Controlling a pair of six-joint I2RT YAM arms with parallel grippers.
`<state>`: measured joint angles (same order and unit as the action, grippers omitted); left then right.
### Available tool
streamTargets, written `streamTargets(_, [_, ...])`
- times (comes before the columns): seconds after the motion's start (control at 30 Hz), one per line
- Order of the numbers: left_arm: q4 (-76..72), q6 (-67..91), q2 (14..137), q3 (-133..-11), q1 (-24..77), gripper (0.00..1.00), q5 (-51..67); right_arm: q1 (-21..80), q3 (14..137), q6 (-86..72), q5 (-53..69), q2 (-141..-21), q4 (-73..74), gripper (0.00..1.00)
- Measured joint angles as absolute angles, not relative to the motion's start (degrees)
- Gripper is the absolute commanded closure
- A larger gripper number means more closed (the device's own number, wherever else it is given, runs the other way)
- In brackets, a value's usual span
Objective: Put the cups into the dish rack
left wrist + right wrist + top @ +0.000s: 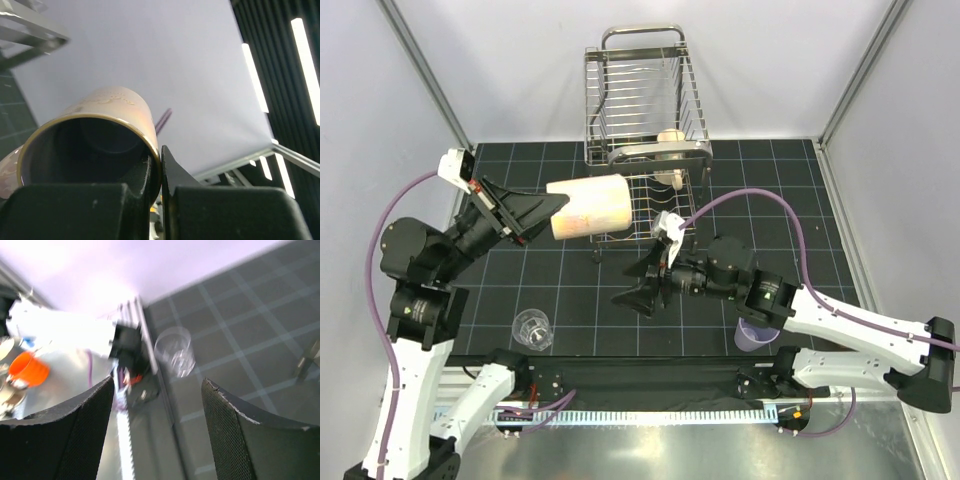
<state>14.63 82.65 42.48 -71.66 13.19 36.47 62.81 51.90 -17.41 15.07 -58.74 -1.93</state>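
Observation:
My left gripper is shut on the rim of the tan mug and holds it on its side in the air, just left of the dish rack's lower tier. In the left wrist view the fingers pinch the mug's wall. A pinkish-beige mug sits in the rack. My right gripper is open and empty above the mat, facing the clear glass, which shows between its fingers. The lavender tumbler stands at the near right, partly hidden under the right arm.
A black gridded mat covers the table. White walls and metal frame posts close it in. A metal rail with a white strip runs along the near edge. An orange object lies beyond the table.

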Motion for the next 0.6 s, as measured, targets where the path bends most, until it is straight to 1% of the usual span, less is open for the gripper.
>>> streamTargets(0.1, [3.60,90.24,42.46,-67.77,15.29,1.00,38.06,62.78,52.99,-15.03,14.20,-59.90,-7.64,0.28])
streamTargets(0.2, [-2.94,96.03,42.50,-65.63,16.99,1.00,39.40,62.78,53.47,-12.51,14.04,-60.25,-13.08,0.28])
streamTargets(0.33, [-7.09,100.38,43.46,-65.32,19.16,0.99,39.77,62.78,53.95,-8.84,14.00,-59.59,-16.82,0.28])
streamTargets(0.6, [-12.08,106.41,43.20,-65.30,20.64,1.00,40.14,62.81,59.16,-3.38,14.22,-58.52,-16.95,0.32])
